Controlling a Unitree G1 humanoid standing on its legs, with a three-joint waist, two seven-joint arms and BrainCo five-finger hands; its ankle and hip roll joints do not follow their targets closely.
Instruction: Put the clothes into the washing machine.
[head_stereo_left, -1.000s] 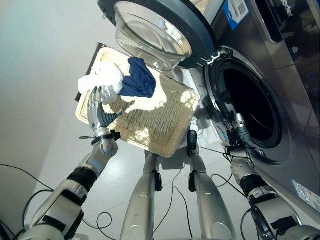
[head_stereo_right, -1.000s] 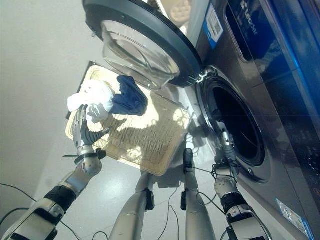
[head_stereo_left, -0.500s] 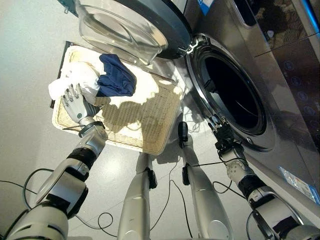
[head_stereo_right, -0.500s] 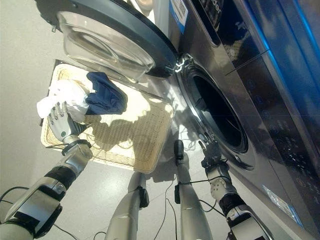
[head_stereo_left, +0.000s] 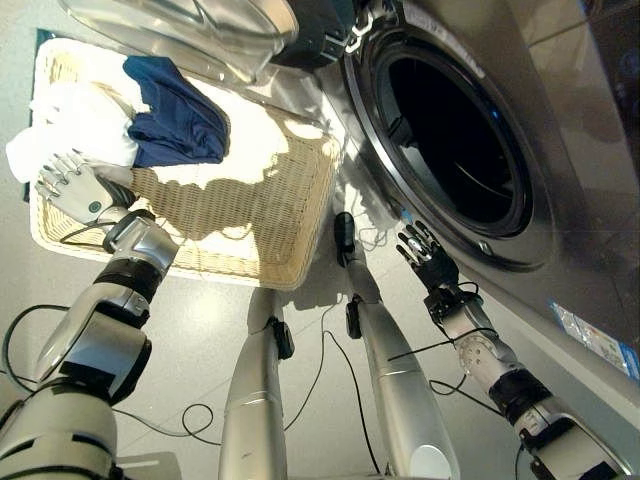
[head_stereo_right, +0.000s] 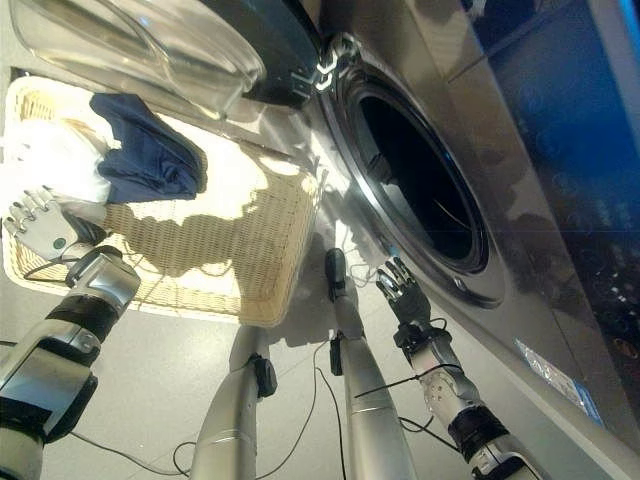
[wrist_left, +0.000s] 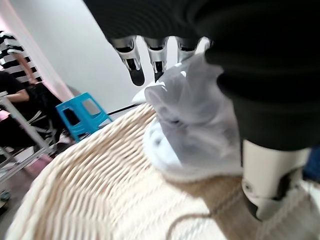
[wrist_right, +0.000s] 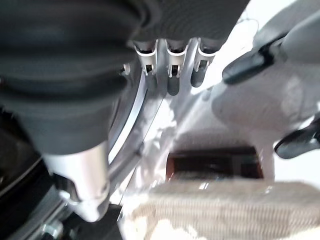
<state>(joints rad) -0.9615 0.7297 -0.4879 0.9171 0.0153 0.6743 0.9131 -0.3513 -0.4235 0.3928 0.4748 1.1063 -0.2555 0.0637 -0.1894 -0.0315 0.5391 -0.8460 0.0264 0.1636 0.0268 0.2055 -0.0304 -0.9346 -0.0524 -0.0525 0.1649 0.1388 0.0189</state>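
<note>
A white cloth (head_stereo_left: 72, 122) and a navy cloth (head_stereo_left: 176, 124) lie bunched at the far left end of a flat wicker basket (head_stereo_left: 262, 196) on the floor. My left hand (head_stereo_left: 72, 188) rests at the near edge of the white cloth, its fingers (wrist_left: 135, 66) straight above the white cloth (wrist_left: 192, 127), not curled round it. The washing machine's drum (head_stereo_left: 452, 140) stands open and dark, with its glass door (head_stereo_left: 190, 22) swung out over the basket. Low in front of the drum's rim, my right hand (head_stereo_left: 428, 258) is open with spread fingers and holds nothing.
The open door overhangs the basket's far side, close above the clothes. The machine's grey front (head_stereo_left: 585, 250) runs along the right. The left wrist view shows a blue stool (wrist_left: 82, 115) and a person in a striped shirt (wrist_left: 15, 50) beyond the basket.
The camera has moved, bringing the drum nearer the middle. My left hand has tipped down at the white cloth's edge. My right hand has moved, its fingers still spread, a little back from the rim.
</note>
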